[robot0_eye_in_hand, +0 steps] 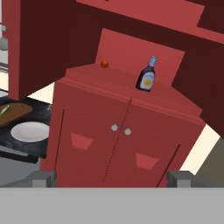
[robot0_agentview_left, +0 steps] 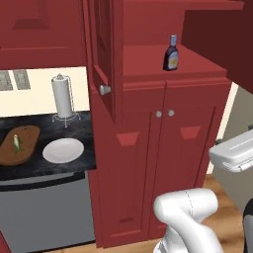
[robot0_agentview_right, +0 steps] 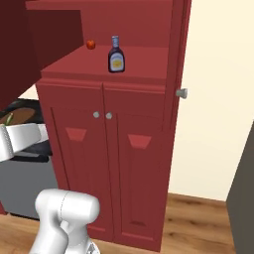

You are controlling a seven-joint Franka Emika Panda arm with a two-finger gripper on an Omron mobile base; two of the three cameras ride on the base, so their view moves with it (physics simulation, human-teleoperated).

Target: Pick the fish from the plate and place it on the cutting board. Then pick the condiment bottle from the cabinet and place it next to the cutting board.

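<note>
The small greenish fish point(robot0_agentview_left: 16, 143) lies on the brown cutting board point(robot0_agentview_left: 24, 148) on the dark counter at the left. Beside the board, the white plate point(robot0_agentview_left: 63, 150) carries nothing. The dark condiment bottle point(robot0_agentview_left: 171, 53) with its pale blue cap stands upright in the shelf recess of the tall red cabinet point(robot0_agentview_left: 163, 138). It also appears in the right base view point(robot0_agentview_right: 116, 54) and the hand view point(robot0_eye_in_hand: 147, 75). My gripper point(robot0_eye_in_hand: 112, 179) is open and holds nothing. It hangs well back from the cabinet front, below the bottle's level.
A white paper towel roll point(robot0_agentview_left: 63, 96) stands behind the plate. A small red round thing point(robot0_agentview_right: 91, 44) sits at the back left of the shelf. The upper cabinet door point(robot0_agentview_left: 105, 59) stands swung open over the counter's right end. Wooden floor lies before the cabinet.
</note>
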